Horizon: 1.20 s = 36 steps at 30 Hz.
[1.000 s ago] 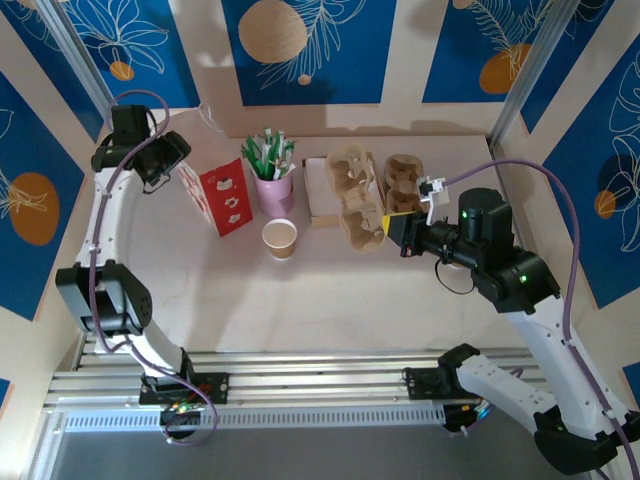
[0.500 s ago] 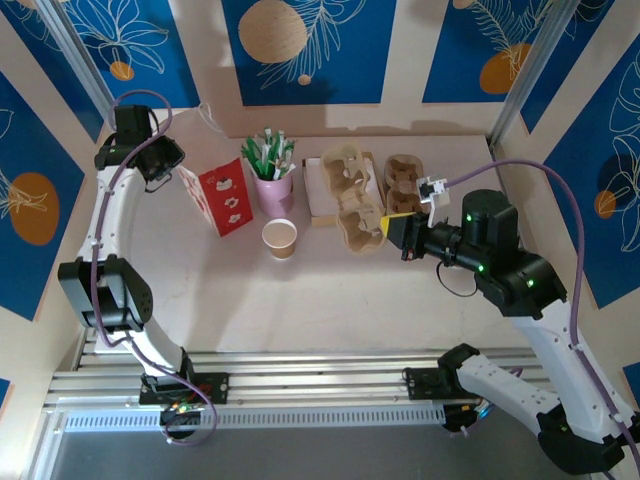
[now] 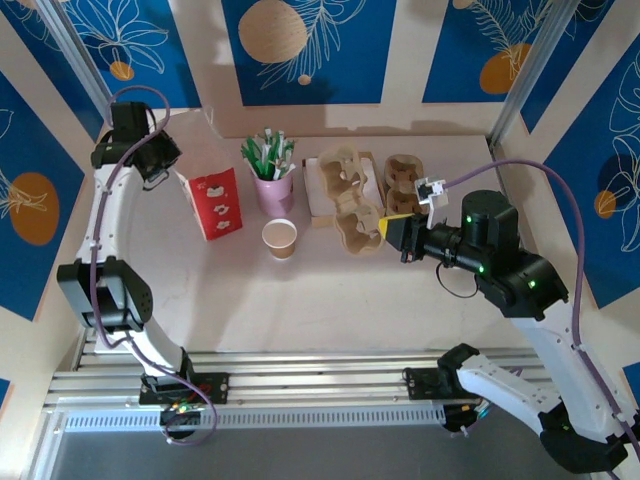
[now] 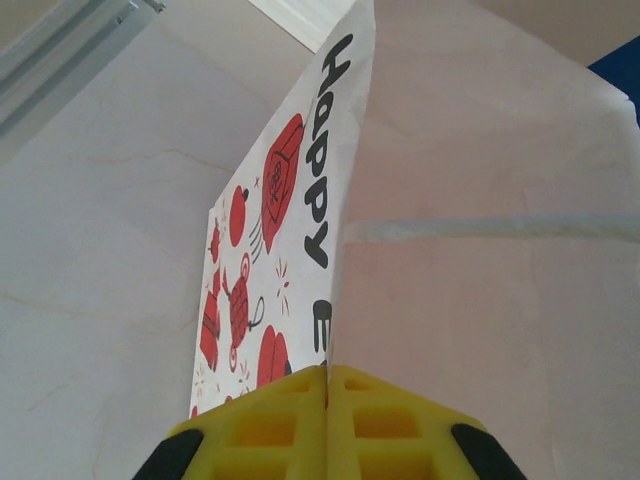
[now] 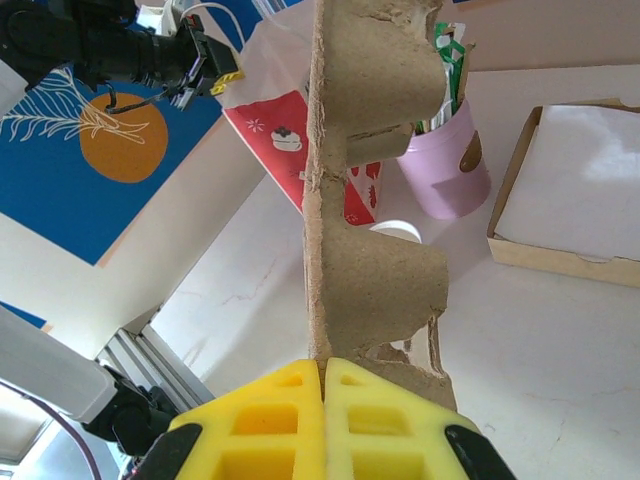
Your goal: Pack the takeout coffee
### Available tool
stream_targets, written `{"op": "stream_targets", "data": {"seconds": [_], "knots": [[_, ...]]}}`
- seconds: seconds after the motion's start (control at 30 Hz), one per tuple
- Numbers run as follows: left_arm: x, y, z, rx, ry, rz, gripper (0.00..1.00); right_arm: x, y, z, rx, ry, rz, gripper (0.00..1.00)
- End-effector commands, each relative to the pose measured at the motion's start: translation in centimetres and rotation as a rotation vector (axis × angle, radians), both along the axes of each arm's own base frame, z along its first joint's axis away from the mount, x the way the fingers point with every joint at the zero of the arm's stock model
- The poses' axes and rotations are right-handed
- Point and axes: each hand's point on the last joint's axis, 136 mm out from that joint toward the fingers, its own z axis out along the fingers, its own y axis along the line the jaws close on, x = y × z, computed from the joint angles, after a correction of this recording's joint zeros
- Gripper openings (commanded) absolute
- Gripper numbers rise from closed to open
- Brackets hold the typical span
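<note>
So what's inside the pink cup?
Green-and-white sticks stand bunched in the pink cup, their tops poking above its rim. Their lower ends and the cup's bottom are hidden by its wall.

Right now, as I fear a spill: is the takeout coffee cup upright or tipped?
Upright: the paper cup stands on the table, its round white rim facing straight up toward the top camera.

A red-and-white paper bag (image 3: 214,204) sits left of the pink cup of sticks (image 3: 274,190); a pulp carrier (image 3: 354,203) lies to its right.
</note>
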Motion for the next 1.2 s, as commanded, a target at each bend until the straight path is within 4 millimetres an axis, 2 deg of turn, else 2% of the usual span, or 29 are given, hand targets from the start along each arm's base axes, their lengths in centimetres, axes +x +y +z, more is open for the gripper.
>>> {"op": "stream_targets", "data": {"seconds": [0.0,0.1,0.33,0.43,0.57,0.67,0.77,1.17], "knots": [[-2.4,1.1,5.5,0.051,-0.098,0.02,0.0,-1.0,0.0,1.6,0.022,-0.037,0.03,0.0],[-4.4,0.8,8.6,0.051,-0.168,0.018,0.0,-1.2,-0.1,2.0,0.031,-0.046,0.027,0.0],[-9.4,-1.7,15.4,0.0,-0.341,-0.029,0.0,-1.9,-0.7,4.1,0.054,-0.097,0.018,0.0],[-11.6,-3.3,18.2,-0.011,-0.404,-0.07,0.0,-2.5,-1.1,5.5,0.07,-0.131,0.016,0.0],[-14.0,-6.0,20.7,-0.024,-0.462,-0.139,0.0,-3.3,-1.6,7.6,0.093,-0.176,0.017,0.0],[-15.4,-8.8,21.0,-0.036,-0.471,-0.207,0.0,-4.1,-2.1,9.4,0.118,-0.214,0.016,0.0],[-15.9,-12.2,20.3,-0.046,-0.458,-0.289,0.0,-4.9,-2.5,10.9,0.137,-0.246,0.018,0.0],[-16.8,-24.9,15.5,-0.046,-0.35,-0.547,0.0,-7.6,-5.1,14.7,0.209,-0.325,-0.038,0.0]]}}
